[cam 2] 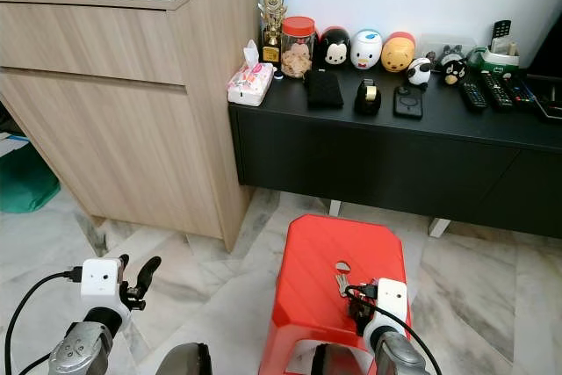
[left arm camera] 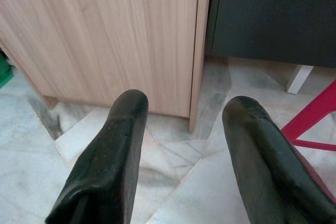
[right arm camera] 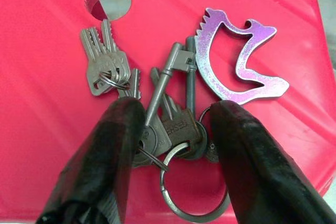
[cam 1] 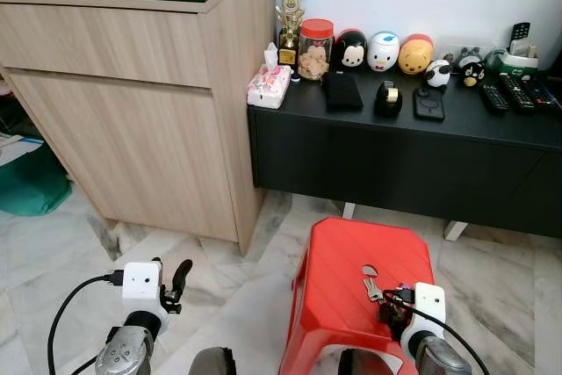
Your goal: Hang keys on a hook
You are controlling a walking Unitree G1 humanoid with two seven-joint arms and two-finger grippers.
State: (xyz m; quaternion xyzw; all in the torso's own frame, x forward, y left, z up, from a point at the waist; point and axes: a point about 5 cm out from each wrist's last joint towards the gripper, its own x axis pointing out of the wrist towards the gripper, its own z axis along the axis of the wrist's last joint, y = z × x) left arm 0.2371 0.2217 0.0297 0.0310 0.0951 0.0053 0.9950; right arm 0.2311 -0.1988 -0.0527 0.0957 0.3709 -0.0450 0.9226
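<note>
From the head cameras I see the keys (cam 1: 372, 288) lying on the red stool (cam 1: 338, 256) near its round hole, my right gripper (cam 1: 392, 298) just over them and my left gripper (cam 1: 178, 283) idle above the marble floor (cam 1: 237, 296). The left wrist view shows that gripper's fingers (left arm camera: 107, 161) spread wide on nothing. In the right wrist view the fingers (right arm camera: 107, 150) straddle the bunch, still parted; I worry a close here pinches only one key or ring and the purple clip (right arm camera: 236, 59) swings the loose bunch free.

Home living room: marble floor (cam 1: 492, 278), wooden cabinet (cam 1: 132, 120), black TV console (cam 1: 404, 155) with remotes (cam 1: 514, 91), figurines (cam 1: 384, 51).
</note>
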